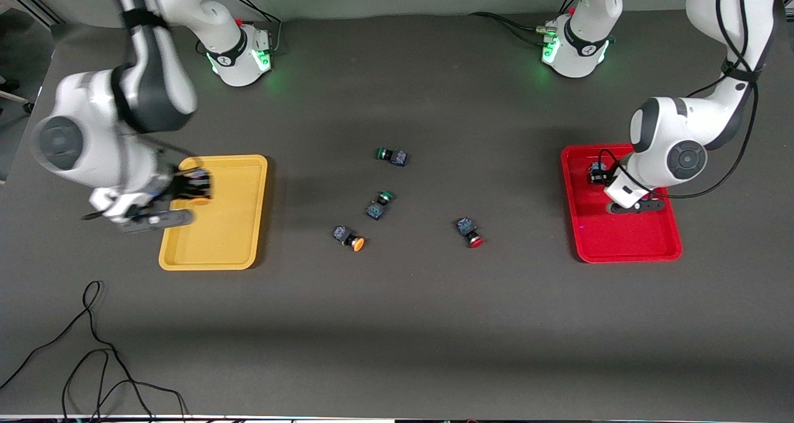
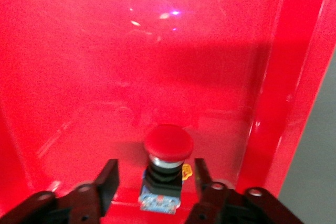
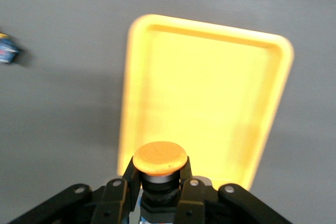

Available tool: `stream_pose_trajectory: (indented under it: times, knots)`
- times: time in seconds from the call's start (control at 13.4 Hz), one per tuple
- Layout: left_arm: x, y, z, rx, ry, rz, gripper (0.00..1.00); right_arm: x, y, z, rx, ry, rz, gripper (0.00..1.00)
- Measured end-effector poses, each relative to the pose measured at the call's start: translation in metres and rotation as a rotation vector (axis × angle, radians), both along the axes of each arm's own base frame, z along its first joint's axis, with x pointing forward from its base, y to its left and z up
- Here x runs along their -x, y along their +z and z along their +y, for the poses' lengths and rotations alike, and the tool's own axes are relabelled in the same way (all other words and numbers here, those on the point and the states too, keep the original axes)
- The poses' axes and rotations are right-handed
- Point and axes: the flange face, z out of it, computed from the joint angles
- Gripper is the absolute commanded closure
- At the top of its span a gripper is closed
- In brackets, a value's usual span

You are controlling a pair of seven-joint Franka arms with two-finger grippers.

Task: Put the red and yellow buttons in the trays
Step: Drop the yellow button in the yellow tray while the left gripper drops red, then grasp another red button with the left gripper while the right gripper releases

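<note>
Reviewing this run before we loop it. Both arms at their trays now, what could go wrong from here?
1. The right gripper holds a yellow-capped button over the yellow tray, close to its rim; released there, it might land on the table.
2. The left gripper is open around the red-capped button in the red tray; a finger could clip it while lifting.
3. Two green-capped buttons lie beside the remaining ones, inviting a wrong pick.
</note>
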Motion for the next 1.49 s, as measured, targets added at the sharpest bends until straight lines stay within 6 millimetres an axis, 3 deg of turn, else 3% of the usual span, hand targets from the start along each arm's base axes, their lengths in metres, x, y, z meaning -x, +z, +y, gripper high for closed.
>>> stream_pose_trajectory:
  times: [0.15, 0.22, 0.37, 0.52, 0.67, 0.75, 0.82, 0.9, 1.04, 1.27, 1.49]
  knots:
    - [-0.023, 0.048, -0.008, -0.013, -0.008, 0.031, 0.00, 0.011, -0.037, -0.043, 0.003, 0.022, -0.043, 0.72]
    - [-0.040, 0.081, -0.027, -0.003, -0.022, 0.022, 0.00, 0.020, -0.062, -0.056, 0.016, 0.020, -0.065, 0.72]
    - [-0.070, 0.133, -0.083, 0.021, -0.031, -0.014, 0.00, 0.036, -0.105, -0.075, 0.037, 0.017, -0.084, 0.72]
    - [-0.093, 0.151, -0.152, 0.029, 0.006, -0.042, 0.00, 0.042, -0.137, -0.088, -0.013, 0.011, -0.075, 0.72]
    - [-0.109, 0.128, -0.224, 0.022, 0.086, -0.033, 0.00, 0.044, -0.170, -0.091, -0.059, 0.023, -0.070, 0.72]
    - [-0.118, 0.109, -0.251, 0.018, 0.141, -0.022, 0.00, 0.043, -0.182, -0.091, -0.057, 0.028, -0.063, 0.60]
    - [-0.128, 0.090, -0.271, 0.014, 0.202, -0.010, 0.00, 0.041, -0.190, -0.090, -0.044, 0.032, -0.056, 0.09]
    - [-0.138, 0.071, -0.285, 0.009, 0.263, 0.001, 0.00, 0.037, -0.194, -0.089, -0.032, 0.035, -0.054, 0.00]
    - [-0.152, 0.038, -0.306, 0.014, 0.404, -0.021, 0.01, 0.030, -0.191, -0.087, -0.024, 0.041, -0.065, 0.00]
    - [-0.145, 0.009, -0.342, 0.021, 0.543, -0.054, 0.02, 0.018, -0.178, -0.079, -0.056, 0.048, -0.067, 0.00]
    - [-0.137, -0.011, -0.354, 0.016, 0.557, -0.051, 0.04, -0.010, -0.133, -0.062, -0.084, 0.056, -0.022, 0.00]
